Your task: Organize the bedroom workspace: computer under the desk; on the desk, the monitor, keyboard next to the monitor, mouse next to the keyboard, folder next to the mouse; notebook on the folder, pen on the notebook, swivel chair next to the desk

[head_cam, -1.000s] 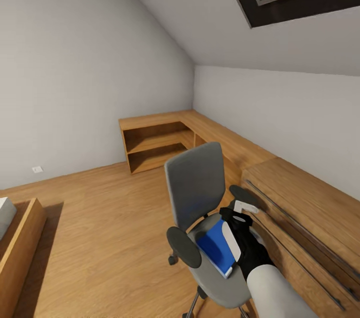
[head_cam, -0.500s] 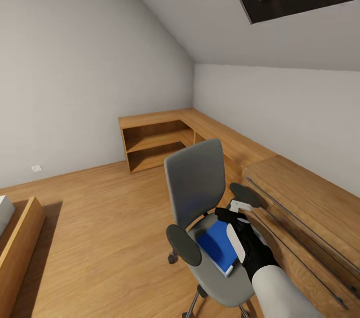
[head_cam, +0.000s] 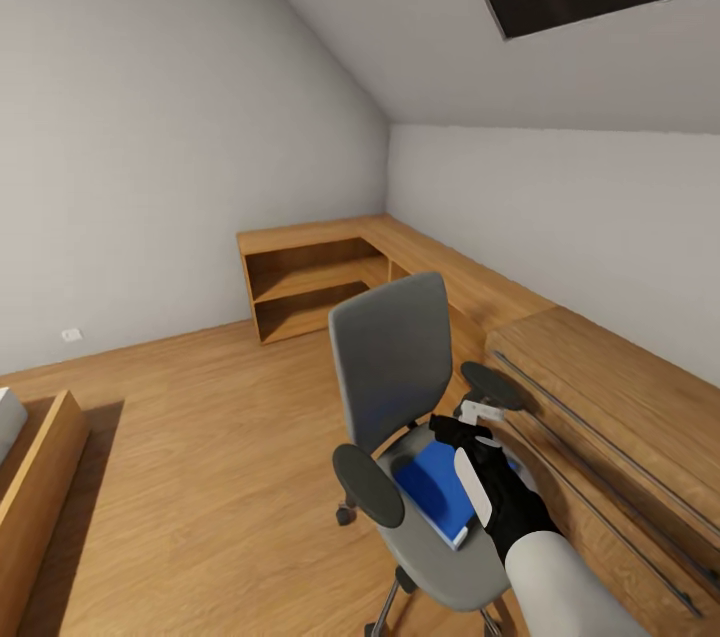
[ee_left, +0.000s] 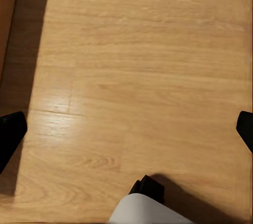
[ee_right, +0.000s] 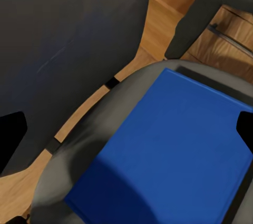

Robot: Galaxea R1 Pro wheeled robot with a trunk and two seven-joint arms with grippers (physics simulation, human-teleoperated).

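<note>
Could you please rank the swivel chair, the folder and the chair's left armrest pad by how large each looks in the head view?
1. swivel chair
2. folder
3. armrest pad, though the right gripper hides part of the folder.

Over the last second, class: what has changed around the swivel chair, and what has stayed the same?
The view has tilted down slightly, so the whole scene sits higher. The right gripper has edged forward over the blue folder, fingers spread and nothing grasped. The folder still lies flat on the swivel chair seat; the chair has not moved.
</note>
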